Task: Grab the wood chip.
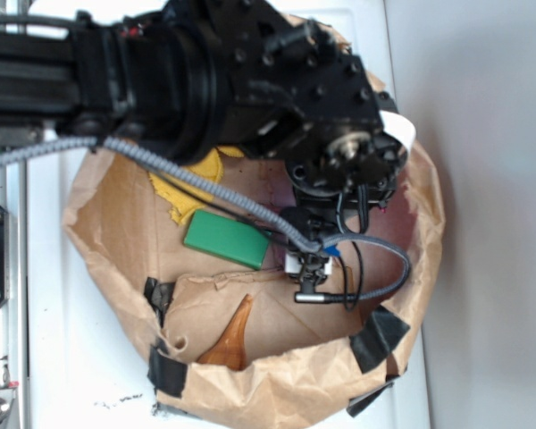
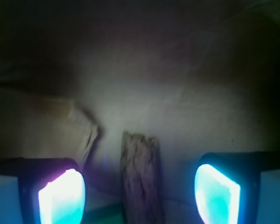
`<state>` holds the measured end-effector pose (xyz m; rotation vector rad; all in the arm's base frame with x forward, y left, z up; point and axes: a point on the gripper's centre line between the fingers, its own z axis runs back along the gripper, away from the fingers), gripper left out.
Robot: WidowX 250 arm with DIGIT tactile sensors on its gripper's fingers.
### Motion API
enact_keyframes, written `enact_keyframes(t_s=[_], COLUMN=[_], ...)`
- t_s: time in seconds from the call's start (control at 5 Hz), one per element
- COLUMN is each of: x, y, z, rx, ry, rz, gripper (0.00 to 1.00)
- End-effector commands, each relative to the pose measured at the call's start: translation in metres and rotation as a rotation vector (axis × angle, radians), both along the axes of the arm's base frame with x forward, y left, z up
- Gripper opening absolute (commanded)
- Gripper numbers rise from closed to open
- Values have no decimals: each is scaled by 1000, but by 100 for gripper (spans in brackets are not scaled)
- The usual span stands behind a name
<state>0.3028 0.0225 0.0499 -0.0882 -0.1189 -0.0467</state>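
Observation:
The wood chip (image 2: 140, 158), a rough dull-brown strip with a jagged top end, stands lengthwise in the wrist view. It lies on the brown paper between my two glowing fingers (image 2: 61, 196), with a gap on each side. My gripper (image 2: 140, 192) is open around it, touching nothing. In the exterior view the gripper (image 1: 311, 266) reaches down into the paper bag just right of the green block (image 1: 227, 239). The arm hides the wood chip there.
A crumpled brown paper bag (image 1: 116, 259) with black tape patches (image 1: 377, 340) walls the work area. Inside lie the green block, a yellow piece (image 1: 192, 183) and a glossy orange-brown tapered wooden piece (image 1: 232, 340). A grey cable (image 1: 205, 188) drapes across.

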Motion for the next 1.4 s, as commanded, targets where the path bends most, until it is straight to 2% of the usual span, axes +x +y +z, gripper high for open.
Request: enact_keyframes(t_s=[0.0,0.2,0.4,1.0,1.2], x=[5,0,-2,-6,-10], y=[-14,-17,-18,-9,-9], z=[-13,-18,-19,-11,9], rx=[51,73,89,71,35], ry=[-46,-50,-65,-104,-135], rz=[1,-35,-16,8,7], gripper=[100,100,0,0,0])
